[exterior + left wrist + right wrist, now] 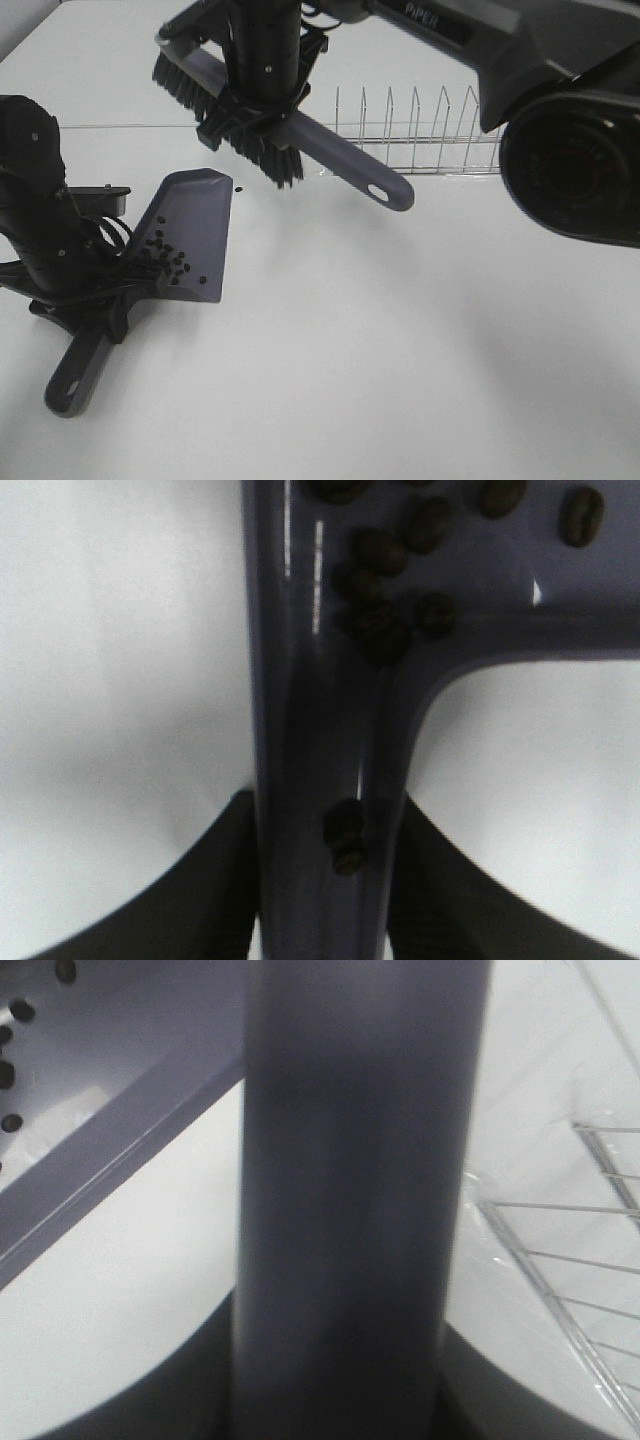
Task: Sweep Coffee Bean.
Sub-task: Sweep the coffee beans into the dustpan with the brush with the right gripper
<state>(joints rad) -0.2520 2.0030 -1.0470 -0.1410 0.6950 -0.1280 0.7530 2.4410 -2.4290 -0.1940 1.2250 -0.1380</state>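
Both pincers are clamped tight here. The left gripper [95, 295] pinches the dustpan [200, 205] by its handle. The right gripper [258, 108] is closed on the brush [340, 160] where the handle meets the head, and the bristles [185, 85] look raised off the table [400, 350] beyond the dustpan's open lip. The coffee bean [165, 258] pile sits deep inside the dustpan, bunched toward the handle end, and a couple are lodged in the handle channel right between the left fingers [190, 910]. A stray speck [238, 190], likely a bean, lies just past the dustpan's lip. These look light, hard and quick to roll, too small to pinch. I'd drive them with a gentle bristle stroke and hold the dustpan level so nothing skitters out.
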